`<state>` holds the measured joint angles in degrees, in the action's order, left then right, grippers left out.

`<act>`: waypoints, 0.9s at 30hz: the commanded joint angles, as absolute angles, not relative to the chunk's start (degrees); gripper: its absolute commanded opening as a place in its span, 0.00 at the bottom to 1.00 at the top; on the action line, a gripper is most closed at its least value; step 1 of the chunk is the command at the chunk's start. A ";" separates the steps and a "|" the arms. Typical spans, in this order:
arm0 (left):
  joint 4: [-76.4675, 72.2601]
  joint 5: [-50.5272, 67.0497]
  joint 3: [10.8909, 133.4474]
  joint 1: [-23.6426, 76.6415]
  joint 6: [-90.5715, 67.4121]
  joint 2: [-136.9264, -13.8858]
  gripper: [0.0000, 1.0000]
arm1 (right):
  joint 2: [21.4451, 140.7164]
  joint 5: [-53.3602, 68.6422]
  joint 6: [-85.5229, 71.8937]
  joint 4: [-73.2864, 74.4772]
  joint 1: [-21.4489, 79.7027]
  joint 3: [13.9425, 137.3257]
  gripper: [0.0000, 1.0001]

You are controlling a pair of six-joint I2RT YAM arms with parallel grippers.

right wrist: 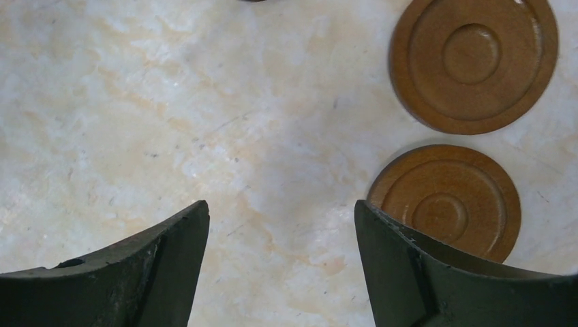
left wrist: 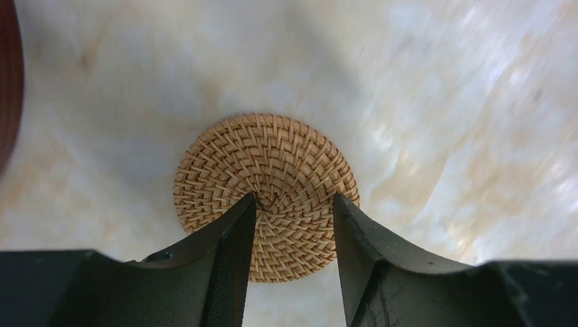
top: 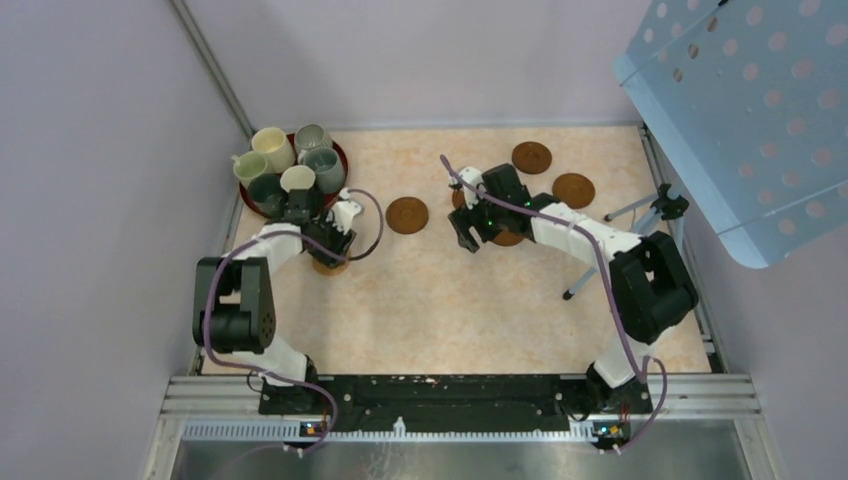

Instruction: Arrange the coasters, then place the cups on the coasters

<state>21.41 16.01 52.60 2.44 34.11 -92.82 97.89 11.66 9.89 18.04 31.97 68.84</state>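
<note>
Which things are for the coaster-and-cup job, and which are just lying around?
For the job: woven coaster, brown coasters, cups.
Just lying around: red tray under the cups, blue panel with holes, small tripod.

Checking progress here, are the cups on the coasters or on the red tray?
On the dark red tray: six cups sit clustered on it at the far left; the coasters in view lie bare.

We are seeing a tan coaster (left wrist: 266, 184) woven of rough, rattan-like fibre. We are finding the upper brown coaster (right wrist: 474, 58) and the lower brown coaster (right wrist: 450, 197) looking like smooth, matt, ring-grooved wood, and the table (right wrist: 170, 102) showing a smooth, marble-patterned, faintly glossy top.
</note>
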 commanded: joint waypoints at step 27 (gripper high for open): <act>39.28 31.50 59.12 -20.09 45.30 -79.62 0.72 | 93.15 7.75 13.09 17.36 38.31 69.36 0.79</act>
<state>38.06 24.80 52.47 -24.01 48.29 -82.19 91.33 8.60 13.41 19.66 40.91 62.63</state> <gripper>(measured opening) 0.686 0.788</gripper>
